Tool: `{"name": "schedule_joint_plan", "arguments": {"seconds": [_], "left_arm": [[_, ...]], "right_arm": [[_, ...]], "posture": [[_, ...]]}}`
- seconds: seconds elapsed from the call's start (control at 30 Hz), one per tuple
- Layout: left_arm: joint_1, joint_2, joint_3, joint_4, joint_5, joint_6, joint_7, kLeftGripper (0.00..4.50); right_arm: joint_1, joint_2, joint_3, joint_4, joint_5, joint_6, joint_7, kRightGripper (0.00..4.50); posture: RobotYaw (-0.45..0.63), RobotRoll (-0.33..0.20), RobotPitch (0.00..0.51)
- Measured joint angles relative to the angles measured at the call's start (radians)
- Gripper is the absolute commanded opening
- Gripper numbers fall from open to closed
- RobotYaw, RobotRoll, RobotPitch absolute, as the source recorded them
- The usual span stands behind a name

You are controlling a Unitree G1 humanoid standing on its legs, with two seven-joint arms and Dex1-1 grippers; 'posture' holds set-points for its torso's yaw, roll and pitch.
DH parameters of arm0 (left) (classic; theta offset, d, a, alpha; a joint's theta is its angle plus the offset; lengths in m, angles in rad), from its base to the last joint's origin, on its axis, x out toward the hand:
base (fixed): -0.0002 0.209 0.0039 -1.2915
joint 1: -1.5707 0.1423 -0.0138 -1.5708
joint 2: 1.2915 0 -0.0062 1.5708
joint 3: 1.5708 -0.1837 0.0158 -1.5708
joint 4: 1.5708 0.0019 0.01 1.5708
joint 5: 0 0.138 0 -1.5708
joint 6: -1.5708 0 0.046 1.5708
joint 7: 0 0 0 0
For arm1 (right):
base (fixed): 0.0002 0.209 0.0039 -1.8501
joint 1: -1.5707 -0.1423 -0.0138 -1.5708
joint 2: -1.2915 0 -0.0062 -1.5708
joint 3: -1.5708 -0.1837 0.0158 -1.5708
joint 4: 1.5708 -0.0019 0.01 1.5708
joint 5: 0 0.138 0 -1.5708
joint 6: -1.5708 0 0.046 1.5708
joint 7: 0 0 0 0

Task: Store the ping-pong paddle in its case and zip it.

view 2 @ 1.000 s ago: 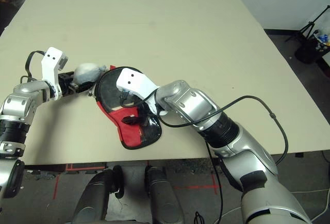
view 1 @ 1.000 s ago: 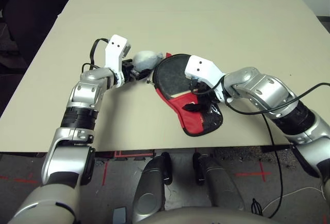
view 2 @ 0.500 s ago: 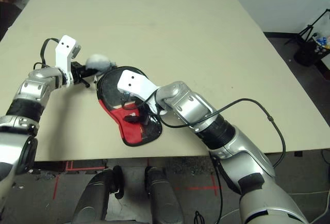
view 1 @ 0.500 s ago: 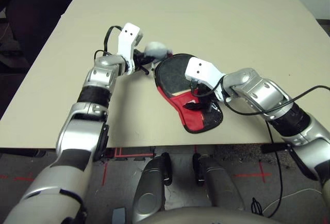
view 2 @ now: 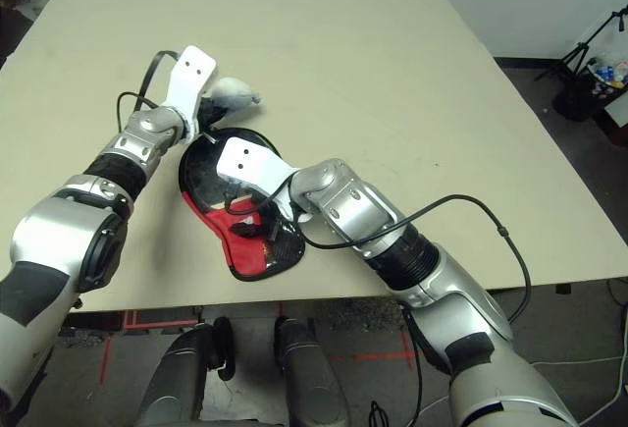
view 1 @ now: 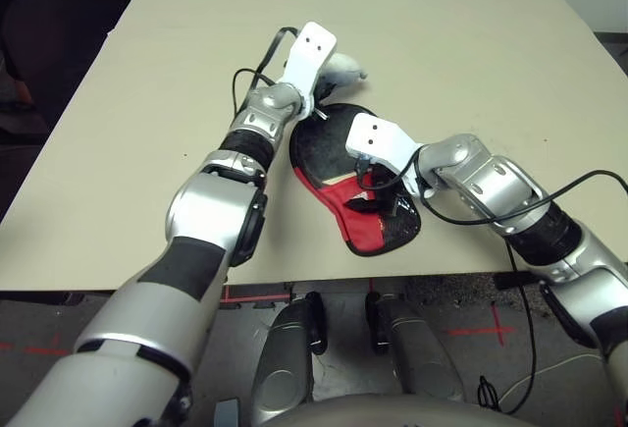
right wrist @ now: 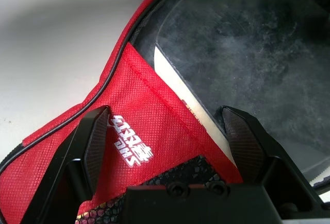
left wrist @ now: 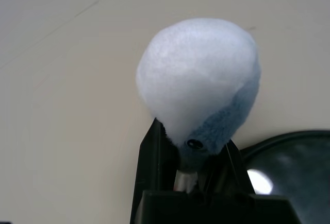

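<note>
Left gripper (left wrist: 193,175) clamped on grey fluffy lump (left wrist: 198,82) beside case (view 1: 368,216)

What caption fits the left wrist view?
Left gripper shut on a fluffy pom-pom, beside the case.

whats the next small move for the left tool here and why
Probably pull the fluffy grey tag along the case's rim to run the zipper. The left tool is shut on the tag beside the case's round end, the paddle lies inside under the clear side, and the open right tool straddles the red panel, steadying it.
</note>
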Motion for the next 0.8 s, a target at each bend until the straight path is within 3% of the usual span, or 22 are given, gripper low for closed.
{"name": "schedule_joint_plan", "arguments": {"seconds": [0.33,0.6,0.8], "left_arm": [[0.0,-0.094,0.008,0.011,0.014,-0.034,-0.074,0.43],[0.001,-0.16,0.057,0.004,-0.03,-0.068,-0.209,0.43],[0.013,-0.159,0.073,-0.007,-0.046,-0.069,-0.262,0.43]], "right_arm": [[0.014,0.005,-0.027,-0.032,-0.002,0.063,-0.02,4.5],[0.016,0.026,-0.029,0.0,-0.003,0.039,-0.026,4.5],[0.005,0.062,-0.037,0.064,-0.004,-0.011,-0.025,4.5]], "posture": [[-0.25,0.0,0.248],[-0.19,0.0,0.23],[-0.16,0.0,0.225]]}}
